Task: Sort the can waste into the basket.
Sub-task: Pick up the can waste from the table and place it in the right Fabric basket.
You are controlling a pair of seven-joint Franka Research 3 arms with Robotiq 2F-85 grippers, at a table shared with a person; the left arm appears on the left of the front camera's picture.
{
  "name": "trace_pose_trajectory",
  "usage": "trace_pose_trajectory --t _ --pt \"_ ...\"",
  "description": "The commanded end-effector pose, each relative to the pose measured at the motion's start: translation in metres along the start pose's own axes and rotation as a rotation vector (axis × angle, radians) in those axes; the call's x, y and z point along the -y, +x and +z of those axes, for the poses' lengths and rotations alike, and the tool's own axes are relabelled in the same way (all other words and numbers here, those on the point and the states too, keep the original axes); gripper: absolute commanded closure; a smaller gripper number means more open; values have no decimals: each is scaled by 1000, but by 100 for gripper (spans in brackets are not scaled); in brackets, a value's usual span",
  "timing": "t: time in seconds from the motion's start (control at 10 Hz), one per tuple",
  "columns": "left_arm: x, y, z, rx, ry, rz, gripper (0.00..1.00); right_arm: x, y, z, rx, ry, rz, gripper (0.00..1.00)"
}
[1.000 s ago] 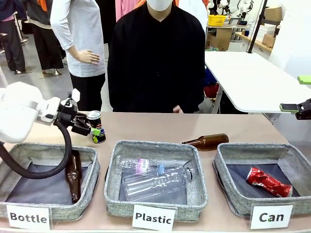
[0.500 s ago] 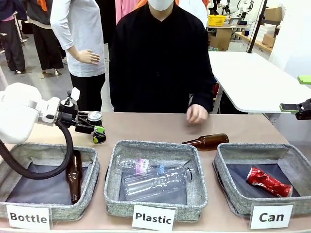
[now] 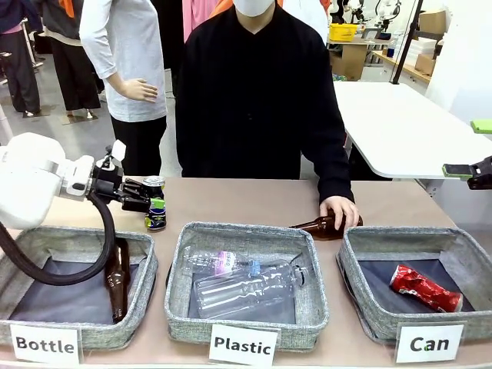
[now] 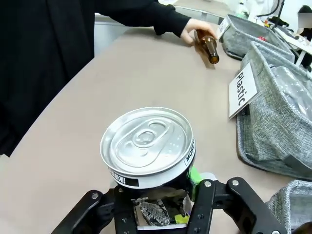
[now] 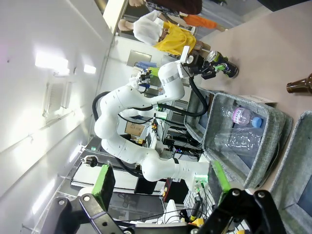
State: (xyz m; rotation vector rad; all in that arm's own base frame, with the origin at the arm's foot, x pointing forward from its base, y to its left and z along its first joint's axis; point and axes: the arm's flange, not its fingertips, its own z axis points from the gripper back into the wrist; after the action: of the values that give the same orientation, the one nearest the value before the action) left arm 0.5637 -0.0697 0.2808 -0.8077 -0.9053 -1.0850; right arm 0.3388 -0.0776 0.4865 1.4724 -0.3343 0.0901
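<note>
Left arm [image 3: 31, 181]: white, rounded glossy shells.
Cable [image 3: 109, 231]: thick black hose looping under the wrist.
Left gripper [image 3: 154, 201]: black linkage, green pads, silver screws.
Right gripper [image 5: 161, 187]: black fingers, bright green pads.
Person's sleeve [image 3: 327, 123]: black, long.

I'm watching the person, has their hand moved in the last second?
Yes: the hand came toward the robot and rightward, and now rests on the brown bottle lying on the table.

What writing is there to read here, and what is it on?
"Bottle": left card, on the left basket.
"Plastic": middle card, on the middle basket.
"Can": right card, on the right basket.
"MORE": band of the black can; its other print too small.
</note>
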Motion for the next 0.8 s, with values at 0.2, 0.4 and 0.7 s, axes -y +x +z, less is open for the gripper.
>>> trace_pose_trajectory --t 0.2,0.4,0.7 --pt "-2 8 17 55 29 -45 100 -1 2 3 -10 -2 18 0" --pt "18 35 80 118 62 -105 100 -1 2 3 -10 -2 18 0" --pt "95 52 188 159 36 -206 100 -1 2 3 -10 -2 18 0"
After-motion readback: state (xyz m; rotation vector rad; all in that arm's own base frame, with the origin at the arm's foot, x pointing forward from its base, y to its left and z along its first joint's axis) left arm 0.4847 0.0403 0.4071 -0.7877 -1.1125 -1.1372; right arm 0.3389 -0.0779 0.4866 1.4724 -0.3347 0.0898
